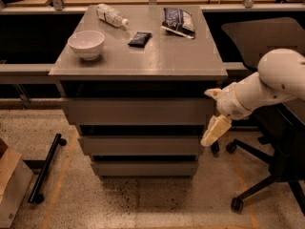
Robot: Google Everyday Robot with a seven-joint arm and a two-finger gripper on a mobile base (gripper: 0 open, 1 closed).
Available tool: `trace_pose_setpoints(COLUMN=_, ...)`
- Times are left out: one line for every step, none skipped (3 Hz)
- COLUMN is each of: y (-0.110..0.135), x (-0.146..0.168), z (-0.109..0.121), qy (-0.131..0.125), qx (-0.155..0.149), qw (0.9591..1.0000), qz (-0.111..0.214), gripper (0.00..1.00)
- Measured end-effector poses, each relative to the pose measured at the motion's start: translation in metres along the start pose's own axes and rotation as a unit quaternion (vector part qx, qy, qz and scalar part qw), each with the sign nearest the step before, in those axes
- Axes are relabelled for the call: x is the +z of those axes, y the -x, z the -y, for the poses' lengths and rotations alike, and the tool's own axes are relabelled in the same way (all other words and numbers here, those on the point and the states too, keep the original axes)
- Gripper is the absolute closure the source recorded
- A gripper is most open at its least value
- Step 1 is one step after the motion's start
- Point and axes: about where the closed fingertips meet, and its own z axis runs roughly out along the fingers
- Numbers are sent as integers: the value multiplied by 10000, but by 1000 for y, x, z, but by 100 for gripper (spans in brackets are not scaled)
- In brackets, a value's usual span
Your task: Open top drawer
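Observation:
The top drawer (138,111) is the widest and tallest grey front, right under the grey tabletop (157,61). It sits shut, with a dark gap above it. Two narrower grey drawers (140,145) stack below it. My white arm reaches in from the right. My cream-coloured gripper (214,128) hangs at the right end of the top drawer's front, level with its lower edge and pointing down and left. I cannot see whether it touches the panel.
On the tabletop are a white bowl (86,43), a lying plastic bottle (111,15), a small dark packet (140,38) and a snack bag (178,21). A black office chair (267,142) stands right behind my arm. A black wheeled bar (45,168) and a cardboard box (9,185) lie on the floor at left.

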Motion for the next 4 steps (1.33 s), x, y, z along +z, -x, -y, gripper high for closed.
trace_pose_setpoints(y=-10, x=27, z=13, qy=85, qx=52, qw=9999, qz=47, gripper=0)
trace_pose_setpoints(y=-16, x=70, z=64, qy=95, qx=-56, qw=9997, qz=206, gripper=0)
trace_pose_setpoints(y=-16, x=71, z=63, qy=123, qx=-57, qw=9997, qz=197, gripper=0)
trace_pose_setpoints(y=-23, x=77, z=41, qy=254, qx=85, qw=9996, qz=88, gripper=19)
